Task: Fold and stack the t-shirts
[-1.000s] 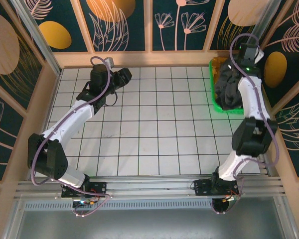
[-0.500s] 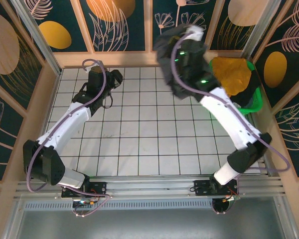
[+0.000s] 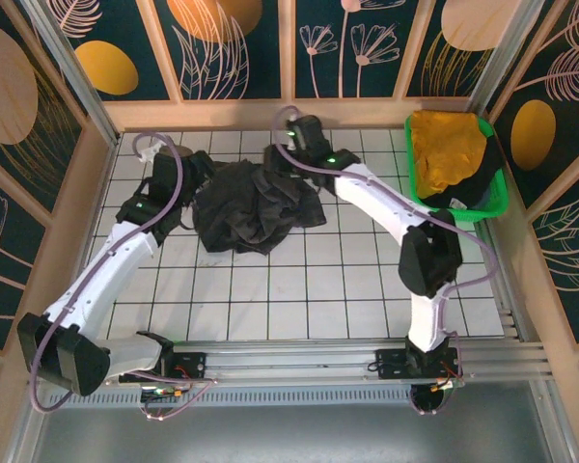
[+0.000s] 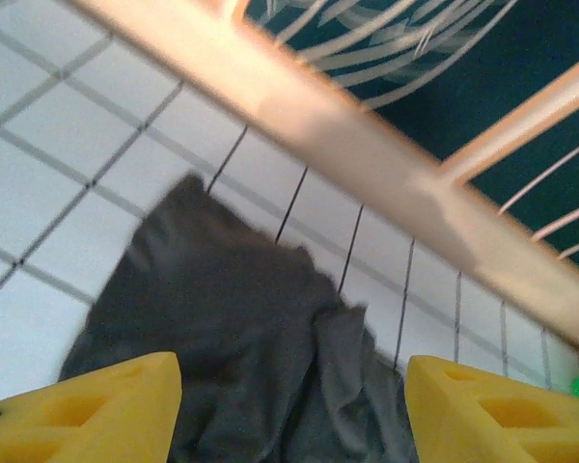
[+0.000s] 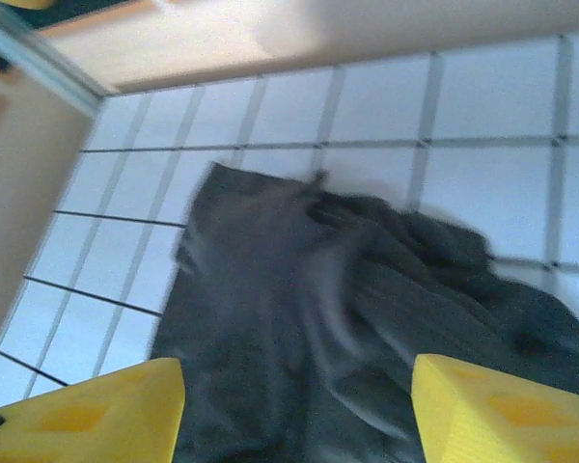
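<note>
While the charcoal t-shirt (image 3: 246,217) lies crumpled at the table's (image 3: 347,289) far side, I see the left gripper (image 3: 185,174) and right gripper (image 3: 275,162) flanking it, fingers spread, holding nothing. I judge we're at flattening: next, each must pinch an edge and pull outward.

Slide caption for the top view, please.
Charcoal t-shirt crumpled on the tiled table; mustard t-shirt in the green basket.

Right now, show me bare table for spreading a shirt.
Free: tiles nearer than the black t-shirt, and the strip from it to the green basket. Crowded: far left, around it, left gripper and right gripper.
</note>
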Motion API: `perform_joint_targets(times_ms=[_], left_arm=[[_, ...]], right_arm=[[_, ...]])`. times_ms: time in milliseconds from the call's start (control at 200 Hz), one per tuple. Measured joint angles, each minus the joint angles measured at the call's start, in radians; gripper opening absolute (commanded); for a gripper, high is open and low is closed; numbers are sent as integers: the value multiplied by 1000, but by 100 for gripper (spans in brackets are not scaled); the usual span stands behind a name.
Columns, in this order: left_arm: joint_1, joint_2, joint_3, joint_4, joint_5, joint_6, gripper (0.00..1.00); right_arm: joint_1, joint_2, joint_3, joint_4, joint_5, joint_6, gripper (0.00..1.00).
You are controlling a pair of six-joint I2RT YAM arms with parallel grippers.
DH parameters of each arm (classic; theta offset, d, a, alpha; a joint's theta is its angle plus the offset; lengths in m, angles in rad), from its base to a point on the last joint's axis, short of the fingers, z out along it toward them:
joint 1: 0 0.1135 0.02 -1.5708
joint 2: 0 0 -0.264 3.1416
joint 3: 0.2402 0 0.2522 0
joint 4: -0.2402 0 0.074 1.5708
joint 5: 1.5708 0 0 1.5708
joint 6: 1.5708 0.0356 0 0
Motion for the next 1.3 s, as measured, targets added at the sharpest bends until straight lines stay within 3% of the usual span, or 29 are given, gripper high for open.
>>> perform_joint_targets(times_ms=[55,195,445,495,566,631,671,731,1056,1186,1251,1301], left_arm=[[0,29,-43,-4,50,-25,61],[0,132,-167,-8,188,-96,64],[18,295,-257,32,320,-201,66],[32,314,-267,55,339,-221,63],[55,351,-275,83,359,-245,58],[72,383,-285,111,372,-263,48],[83,393,-290,118,376,-271,29],[101,394,-290,138,376,-281,0],[326,393,-286,140,344,-186,0],[370,393,-227,83,297,-122,0],[372,393,-172,53,270,-95,27],[371,393,-132,43,254,-81,33]], right_arm=[[-63,-24,-66,-4,-37,29,49],[-179,-11,-181,-34,-97,72,50],[-151,122,-259,-70,-192,83,54],[-150,148,-259,-71,-205,82,51],[-153,176,-253,-74,-213,87,38],[-161,186,-231,-74,-218,92,13],[-166,200,-219,-74,-217,92,1],[-174,215,-217,-75,-214,105,0],[-301,89,-303,-121,-45,69,0],[-317,2,-307,-146,12,35,0],[-304,-32,-307,-146,24,22,0],[-292,-50,-307,-146,26,13,0]])
